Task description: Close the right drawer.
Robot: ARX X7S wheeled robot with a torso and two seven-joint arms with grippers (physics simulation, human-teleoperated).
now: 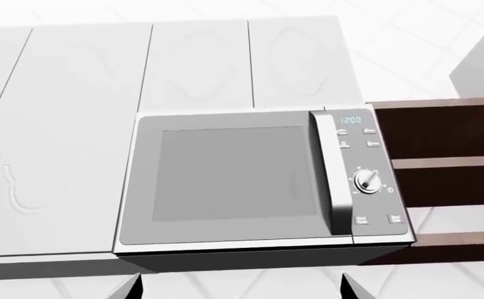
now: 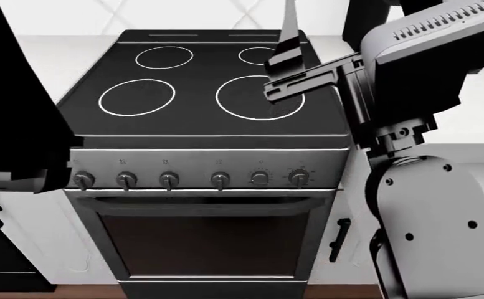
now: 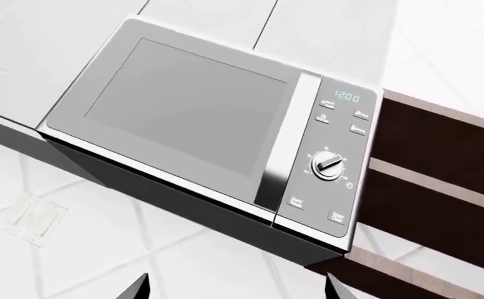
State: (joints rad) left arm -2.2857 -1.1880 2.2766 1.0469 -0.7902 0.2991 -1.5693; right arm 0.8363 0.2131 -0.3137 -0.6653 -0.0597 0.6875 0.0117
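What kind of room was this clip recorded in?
Most likely a simulated home kitchen: a freestanding stove with four burner rings and a row of knobs, a microwave showing 12:00 on its display, and white cabinet doors beside and above it.

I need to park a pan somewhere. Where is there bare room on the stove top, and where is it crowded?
The two left burner rings on the stove top are bare, out to its left edge. The right side is crowded: the right arm hangs over the front right ring.

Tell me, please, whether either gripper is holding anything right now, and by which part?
Nothing is held. In both wrist views the fingertips stand apart with nothing between them, facing the microwave.
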